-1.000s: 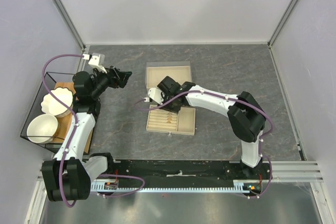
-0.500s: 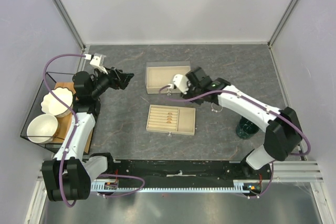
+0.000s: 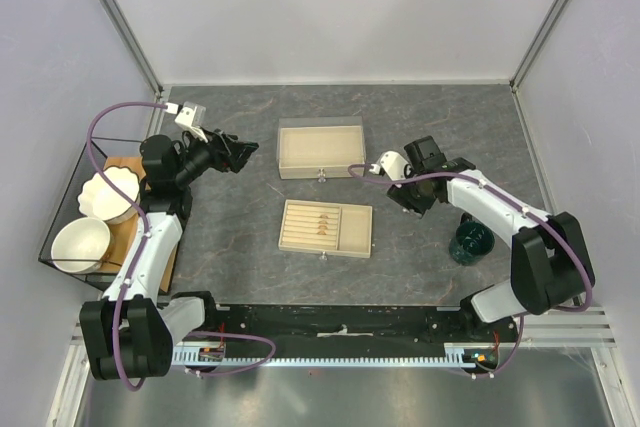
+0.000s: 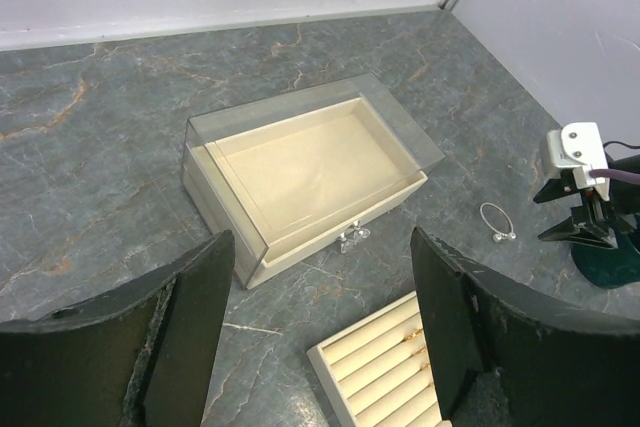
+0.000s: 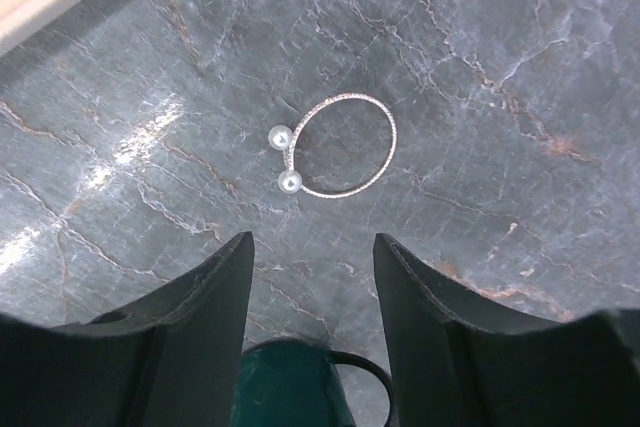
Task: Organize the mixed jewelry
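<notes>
Silver hoop (image 5: pixel 340 147) lies under the right end effector (image 5: pixel 312 247), swung here from the ring tray (image 3: pixel 325 227), jaws spread, empty; green vessel (image 3: pixel 470 244) near. Left end effector (image 4: pixel 318 247) wide, empty.

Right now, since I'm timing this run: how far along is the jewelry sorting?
Done: a few gold rings lie in the slotted tray. In hand: nothing; the right gripper hangs open over the silver bracelet on the table. Remaining: pick up that bracelet and put it away; the left gripper is open.
</notes>
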